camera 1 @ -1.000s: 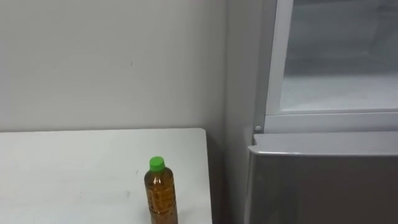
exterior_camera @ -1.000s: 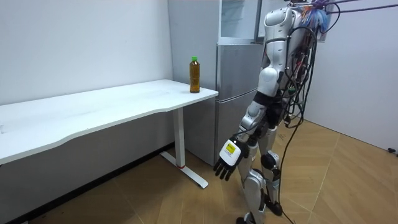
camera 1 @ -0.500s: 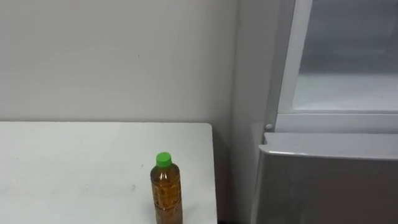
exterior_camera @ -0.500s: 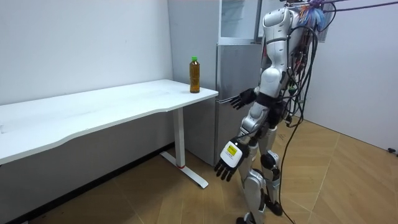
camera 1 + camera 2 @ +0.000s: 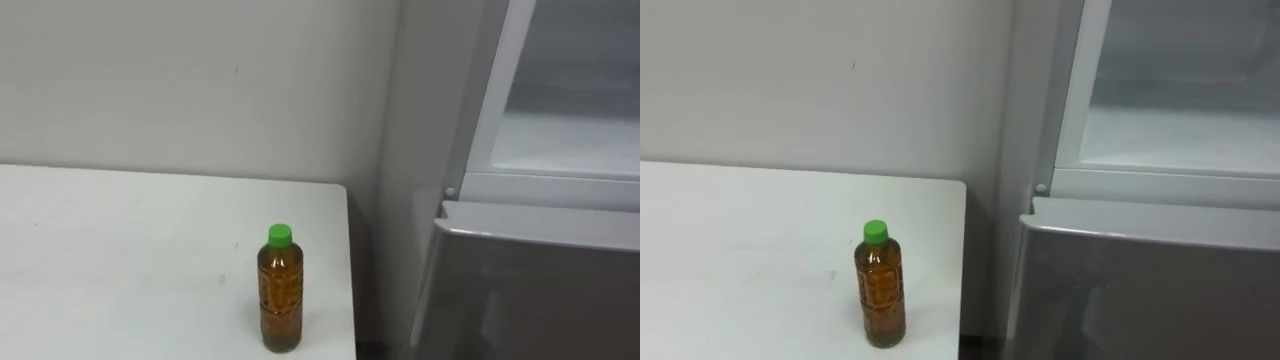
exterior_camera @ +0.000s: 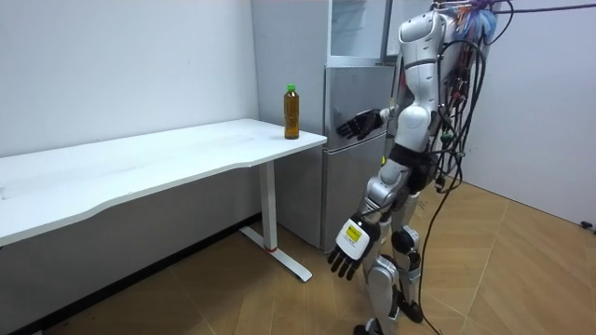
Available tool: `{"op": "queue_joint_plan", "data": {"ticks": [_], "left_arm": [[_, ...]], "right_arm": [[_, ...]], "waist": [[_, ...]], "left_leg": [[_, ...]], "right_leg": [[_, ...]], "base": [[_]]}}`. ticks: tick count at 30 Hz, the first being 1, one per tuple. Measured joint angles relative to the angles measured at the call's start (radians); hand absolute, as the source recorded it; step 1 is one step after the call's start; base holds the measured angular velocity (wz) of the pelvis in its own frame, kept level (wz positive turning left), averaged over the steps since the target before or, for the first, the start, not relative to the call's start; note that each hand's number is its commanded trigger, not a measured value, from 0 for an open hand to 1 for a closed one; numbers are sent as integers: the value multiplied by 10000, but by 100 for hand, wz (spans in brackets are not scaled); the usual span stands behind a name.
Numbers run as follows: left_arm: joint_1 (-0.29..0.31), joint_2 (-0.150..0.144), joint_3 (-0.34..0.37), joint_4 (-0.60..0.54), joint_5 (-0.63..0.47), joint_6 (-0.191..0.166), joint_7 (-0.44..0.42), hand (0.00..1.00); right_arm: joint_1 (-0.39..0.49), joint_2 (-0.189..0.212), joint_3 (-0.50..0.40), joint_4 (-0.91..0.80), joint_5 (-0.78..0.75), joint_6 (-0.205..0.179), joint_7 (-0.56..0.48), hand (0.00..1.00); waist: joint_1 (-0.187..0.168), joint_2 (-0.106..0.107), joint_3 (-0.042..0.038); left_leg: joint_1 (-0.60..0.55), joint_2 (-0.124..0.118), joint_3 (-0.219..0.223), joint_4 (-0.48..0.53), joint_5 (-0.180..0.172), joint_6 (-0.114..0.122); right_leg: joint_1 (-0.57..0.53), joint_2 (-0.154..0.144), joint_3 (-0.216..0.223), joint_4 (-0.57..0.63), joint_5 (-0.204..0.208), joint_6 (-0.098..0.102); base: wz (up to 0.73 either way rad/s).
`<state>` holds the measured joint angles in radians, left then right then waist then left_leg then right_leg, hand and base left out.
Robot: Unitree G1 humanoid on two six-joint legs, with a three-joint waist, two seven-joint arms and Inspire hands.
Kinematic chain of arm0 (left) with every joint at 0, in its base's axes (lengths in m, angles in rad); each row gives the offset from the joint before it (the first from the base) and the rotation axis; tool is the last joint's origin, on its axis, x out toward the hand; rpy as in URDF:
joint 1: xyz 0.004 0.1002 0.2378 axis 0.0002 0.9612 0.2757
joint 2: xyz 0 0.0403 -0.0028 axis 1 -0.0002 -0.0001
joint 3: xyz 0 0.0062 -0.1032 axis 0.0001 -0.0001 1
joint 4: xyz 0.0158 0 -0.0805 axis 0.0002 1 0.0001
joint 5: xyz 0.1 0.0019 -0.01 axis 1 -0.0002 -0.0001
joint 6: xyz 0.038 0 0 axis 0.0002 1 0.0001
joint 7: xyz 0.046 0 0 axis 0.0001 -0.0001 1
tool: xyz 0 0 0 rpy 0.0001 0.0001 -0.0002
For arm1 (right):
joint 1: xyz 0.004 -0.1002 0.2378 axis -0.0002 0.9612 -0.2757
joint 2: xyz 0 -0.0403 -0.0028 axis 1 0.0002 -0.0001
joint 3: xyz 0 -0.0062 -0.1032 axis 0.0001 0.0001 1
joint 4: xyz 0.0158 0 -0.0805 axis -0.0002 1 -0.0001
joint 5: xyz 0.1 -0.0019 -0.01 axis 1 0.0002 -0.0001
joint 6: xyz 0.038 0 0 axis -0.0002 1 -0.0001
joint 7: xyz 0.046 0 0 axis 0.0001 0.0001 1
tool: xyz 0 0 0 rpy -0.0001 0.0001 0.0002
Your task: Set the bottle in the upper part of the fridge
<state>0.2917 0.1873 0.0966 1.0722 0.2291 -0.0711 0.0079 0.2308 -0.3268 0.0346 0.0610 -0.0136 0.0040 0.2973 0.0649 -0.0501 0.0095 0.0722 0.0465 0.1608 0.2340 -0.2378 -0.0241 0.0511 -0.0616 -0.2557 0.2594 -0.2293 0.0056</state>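
**Position.** The clear plastic bottle of amber liquid with a green screw cap (image 5: 281, 290) is standing upright on the flat white tabletop (image 5: 120, 250). It is sitting near the corner closest to the tall grey fridge (image 5: 540, 290), and nothing is touching it. The white-framed, open-fronted upper compartment (image 5: 575, 100) is sitting above the fridge's plain grey lower door.

**Robot.** The robot is standing on the wood floor (image 6: 233, 298) in front of the fridge, turned toward the table end.
- The right hand (image 6: 359, 123) is reaching forward in front of the torso. Its fingers are extended and apart, it is holding nothing, and it is well apart from the bottle.
- The left hand (image 6: 346, 251) is hanging low beside the leg with its fingers loosely spread, and it is empty.

**Handling.**
- The bottle is looking nearly full, so it is likely moderately heavy for its size.
- The thin plastic wall is probably giving slightly under pressure, and its smooth surface may be slippery.
- The textured band around the middle of the body is offering the best hold. Wrapping the fingers and thumb there keeps the weight centred.
- The narrow neck and cap are giving less contact.
- The bottle is tall on a small base, so a sideways nudge could tip it off the nearby table edge.

**Surfaces.** The tabletop is matt and smooth, the fridge panels are flat with a dull sheen, and the wall (image 5: 180, 80) behind is plain and pale.
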Motion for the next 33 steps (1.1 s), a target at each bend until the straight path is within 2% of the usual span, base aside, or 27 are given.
{"op": "queue_joint_plan", "data": {"ticks": [4,11,12,16,19,24,33], "left_arm": [[139,57,23,-18,9,-1,1,0],[81,187,8,99,6,-2,17,0],[71,188,9,96,22,2,14,0],[50,191,8,26,76,3,14,0],[104,200,1,-281,80,8,15,0],[85,217,0,-401,90,69,25,0],[53,212,-43,-671,91,354,12,0]], "right_arm": [[-114,-329,-217,-1663,200,-3,273,0],[-717,-268,-300,-2806,1437,-93,341,0],[-996,-246,-316,-2953,1776,-194,343,0],[-1727,-215,-399,-3483,2950,-627,303,0],[-1994,-166,-387,-3496,3641,-836,274,0],[-1999,94,-293,-3511,4258,-835,334,0],[-1999,98,-146,-3486,4455,-773,527,0]], "waist": [[76,79,-54],[208,-7,-68],[205,-1,-46],[248,-103,-68],[269,-104,-75],[312,-75,-60],[339,15,-44]], "left_leg": [[103,11,28,-80,3,0],[253,3,-2,-114,8,6],[233,5,-11,-111,11,10],[167,5,-89,-108,10,11],[47,40,-95,-87,10,11],[-18,77,-85,-49,9,9],[-87,96,-92,-1,8,6]], "right_leg": [[22,12,17,132,4,-9],[180,19,36,-22,5,-8],[165,22,48,-19,9,-11],[168,45,27,-97,15,-1],[202,107,-8,-239,153,-7],[179,122,-82,-232,183,-8],[171,127,-170,-245,205,-38]], "base": [[-3],[1],[0],[5],[1],[0],[0]]}}
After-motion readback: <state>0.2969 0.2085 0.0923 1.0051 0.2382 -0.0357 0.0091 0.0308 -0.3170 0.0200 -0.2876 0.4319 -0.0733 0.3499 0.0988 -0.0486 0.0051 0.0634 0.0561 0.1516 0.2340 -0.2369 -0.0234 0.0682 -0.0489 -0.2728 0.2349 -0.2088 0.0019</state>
